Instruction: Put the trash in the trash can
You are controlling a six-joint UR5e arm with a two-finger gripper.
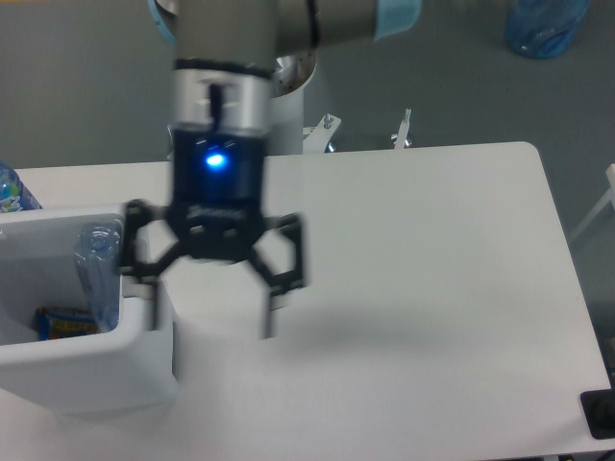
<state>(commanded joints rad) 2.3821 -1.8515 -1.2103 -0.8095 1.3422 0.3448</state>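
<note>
Nearest the camera, the white trash can (86, 370) sits at the left front corner of the table (413, 288), its thick rim and rounded corner facing the viewer. Inside it, leaning against the right wall, stands a clear plastic bottle (96, 274) with its pale neck upward, and lower down a small blue and orange packet (65, 322) lies on the bottom. The crumpled paper wad cannot be seen from here; it may be deeper in the can or hidden by its wall, and the view does not settle which. Just beyond the can's right edge, the gripper (209, 288) hangs above the bare tabletop with its two fingers spread wide and nothing between them; one finger is over the can's rim, the other over the table. The picture is motion-blurred there. The bottle looks light, thin-walled and smooth, likely to dent under a hard squeeze and to slip along its length, so if it ever needed regrasping the ribbed middle of the body, across its narrow width, would be the safer hold. By this view the bottle's part of the job appears done. Farther back, another bottle (12, 190) peeks in at the left edge, and a blue bag (546, 24) rests on the floor.
</note>
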